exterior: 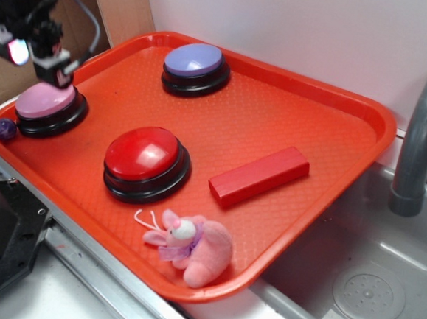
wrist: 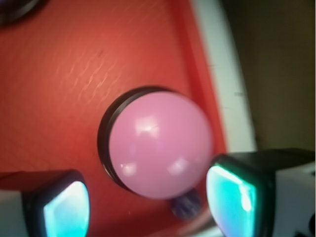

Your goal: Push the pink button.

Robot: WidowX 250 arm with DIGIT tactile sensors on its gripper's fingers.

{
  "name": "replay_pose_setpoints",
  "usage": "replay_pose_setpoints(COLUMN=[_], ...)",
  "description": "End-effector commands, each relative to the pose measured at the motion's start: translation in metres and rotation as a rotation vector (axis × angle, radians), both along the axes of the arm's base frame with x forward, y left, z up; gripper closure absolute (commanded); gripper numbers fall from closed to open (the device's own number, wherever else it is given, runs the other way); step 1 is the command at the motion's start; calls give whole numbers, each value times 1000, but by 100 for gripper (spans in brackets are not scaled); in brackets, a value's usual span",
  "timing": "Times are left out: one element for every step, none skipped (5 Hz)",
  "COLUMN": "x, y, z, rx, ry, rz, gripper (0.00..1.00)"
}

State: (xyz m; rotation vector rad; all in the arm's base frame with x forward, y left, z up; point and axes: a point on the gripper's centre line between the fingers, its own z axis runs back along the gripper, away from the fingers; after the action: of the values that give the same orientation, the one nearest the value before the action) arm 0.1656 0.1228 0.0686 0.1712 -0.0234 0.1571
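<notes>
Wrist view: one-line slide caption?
Open pincer poised over the pink button near the orange tray edge, small purple ball beside it.

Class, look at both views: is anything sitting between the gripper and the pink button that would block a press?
Nothing visible does. The gripper hangs right above the pink button, with no object between them. In the wrist view the button's dome shows uncovered between the fingers. A small purple ball lies beside the button, off to the side.

Pale wall (exterior: pixel 298 26) behind, grey sink basin (exterior: pixel 366 290) and grey faucet (exterior: pixel 422 139) at right, brown cardboard (exterior: pixel 122 4) upper left
</notes>
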Motion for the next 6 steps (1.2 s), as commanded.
replay_pose_setpoints(x=[4, 7, 13, 15, 9, 8], y=[16, 15, 9, 4, 4, 6], z=[-23, -27, 2, 42, 63, 70], rx=[7, 6, 8, 26, 46, 70], ry=[-24, -10, -5, -27, -47, -62], rz=[-10, 16, 5, 21, 10, 46], gripper=[0, 0, 0, 0, 0, 0])
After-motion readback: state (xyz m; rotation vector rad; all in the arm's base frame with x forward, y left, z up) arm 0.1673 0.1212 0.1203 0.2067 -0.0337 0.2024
